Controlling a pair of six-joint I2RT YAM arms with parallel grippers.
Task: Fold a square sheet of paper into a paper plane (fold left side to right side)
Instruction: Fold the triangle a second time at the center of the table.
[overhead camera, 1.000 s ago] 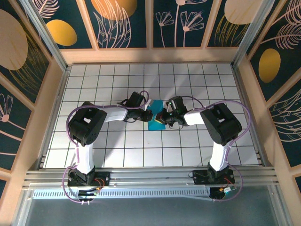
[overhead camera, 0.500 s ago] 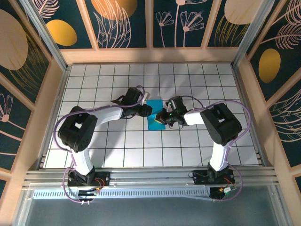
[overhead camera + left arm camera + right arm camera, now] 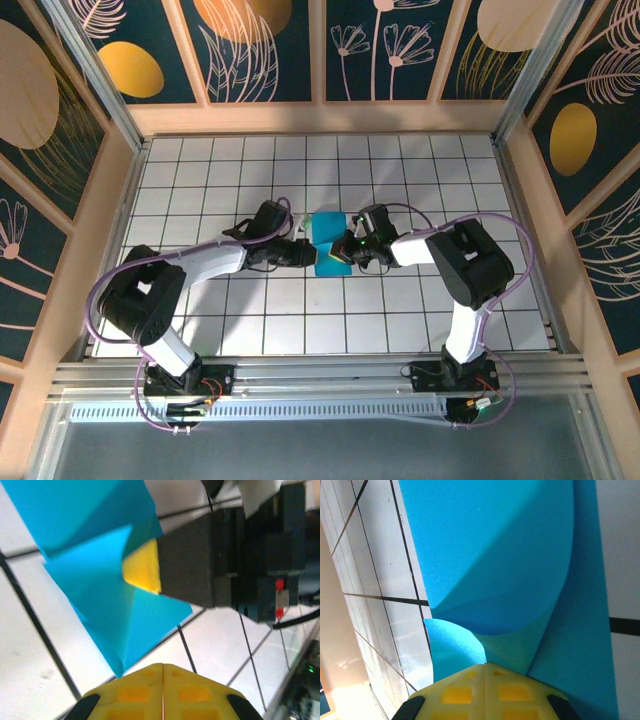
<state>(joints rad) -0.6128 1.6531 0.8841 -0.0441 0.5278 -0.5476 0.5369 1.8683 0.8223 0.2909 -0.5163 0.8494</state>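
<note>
Folding looks barely begun: the right gripper point(image 3: 485, 666) pinches a raised flap of the square sheet of paper point(image 3: 325, 262); just beside it, the left gripper point(image 3: 162, 669) rises, closed, empty.

Paper point(image 3: 327, 243) on table point(image 3: 420, 180), between left jaws, right jaws.

Top cam: high, behind the arm bases, looking down on the whole tiled surface point(image 3: 200, 320). Left wrist cam: very close and low, facing right past the left hand point(image 3: 162, 667) at the paper point(image 3: 95, 595) and right hand point(image 3: 142, 572). Right wrist cam: even closer, probably facing left. All three share the paper.
</note>
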